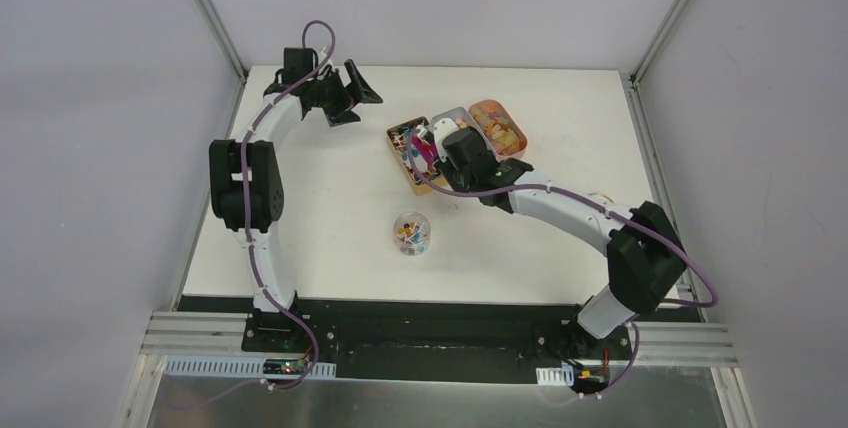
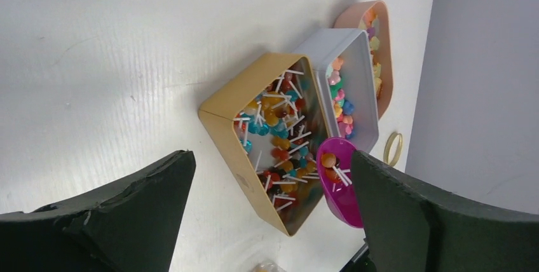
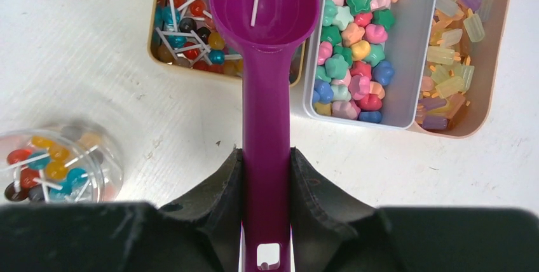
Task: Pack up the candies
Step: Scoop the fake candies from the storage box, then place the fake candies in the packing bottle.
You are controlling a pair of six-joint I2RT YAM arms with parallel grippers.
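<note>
The candies are small lollipops on white sticks (image 3: pixel 187 27) in a tan box (image 1: pixel 402 148), star-shaped sweets (image 3: pixel 349 49) in a grey box (image 3: pixel 416 43), and pale yellow and purple pieces (image 3: pixel 454 37) in a peach box (image 3: pixel 492 68). My right gripper (image 3: pixel 267 157) is shut on the handle of a magenta scoop (image 3: pixel 266 94). The scoop's bowl hangs over the tan box with a couple of lollipops (image 2: pixel 330 164) in it. A clear round tub (image 1: pixel 412 233) holds more lollipops. My left gripper (image 1: pixel 358 100) stands open and holds nothing, up to the left of the boxes.
The three boxes sit side by side at the table's back middle, tan (image 2: pixel 235 132), grey (image 2: pixel 363 88), peach (image 2: pixel 384 62). A yellow ring (image 2: pixel 394 148) lies on the table well to the right of the boxes. The clear tub (image 3: pixel 54 167) stands nearer the arms' bases, apart from the boxes.
</note>
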